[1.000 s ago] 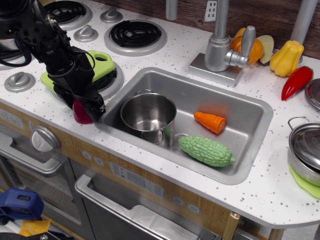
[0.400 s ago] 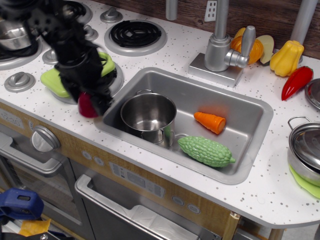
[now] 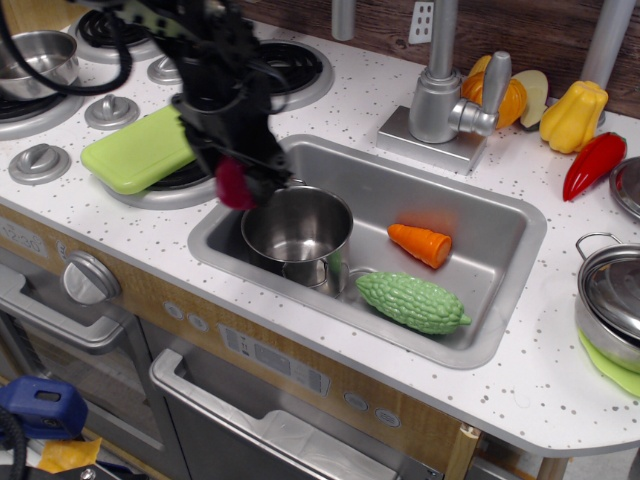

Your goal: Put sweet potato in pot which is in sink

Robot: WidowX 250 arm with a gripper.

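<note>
Setting: a toy kitchen with a white speckled countertop (image 3: 330, 110), a dark wood-grain back wall along the top of the frame, and a tan cabinet front below.
Sink (image 3: 500, 230): rectangular brushed-steel basin with rounded corners, centre of the frame.
Pot (image 3: 296, 232): small, shiny, round steel, straight sides, thin loop handles; it stands in the left end of the sink.
Gripper (image 3: 237, 180): black, motion-blurred, at upper left of centre, closed around the sweet potato; its fingertips cannot be made out clearly.
Sweet potato (image 3: 235, 184): small crimson-magenta blob, blurred, held in the air at the pot's upper-left rim, over the left end of the basin.
Carrot piece (image 3: 421, 243): orange, tapered, ridged, lying on the sink floor right of the pot.
Bitter gourd (image 3: 412, 302): green, bumpy, oblong, at the front of the sink, just beside the pot.
Faucet (image 3: 440, 85): dull grey metal on a square base behind the sink.
Green pad (image 3: 140, 150): flat, smooth, lime, lying across a burner at left.
Red pepper (image 3: 592, 164): glossy, long, at right edge.
Yellow pepper (image 3: 573, 114): lobed, matte, upper right.
Writing: none readable.
</note>
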